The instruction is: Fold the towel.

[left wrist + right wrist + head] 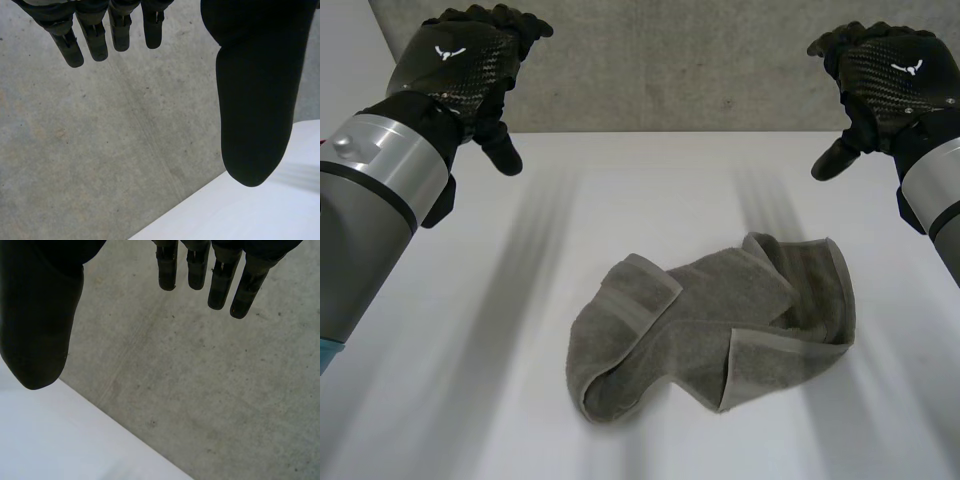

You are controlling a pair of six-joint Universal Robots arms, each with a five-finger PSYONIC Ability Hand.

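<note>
The grey towel (720, 325) is seen crumpled on the white tabletop (450, 400), a little right of the middle and towards the near side, with its hemmed edges turned over one another; no fold is yet made, so the task is judged to be at its start; the left hand (460, 60) is held high at the far left and the right hand (885, 70) at the far right, both well apart from the cloth, before a grey concrete wall (670, 60); in the left wrist view the fingers (95, 37) are shown straight and apart from the thumb, nothing being held; in the right wrist view the fingers (220, 287) are likewise straight and apart, and empty; the towel is judged light, soft and limp, so it is expected to sag and drag when lifted; it is best pinched at the hemmed corners, one at the near edge of the heap and one at its far left, so that it can be spread flat before folding.
</note>
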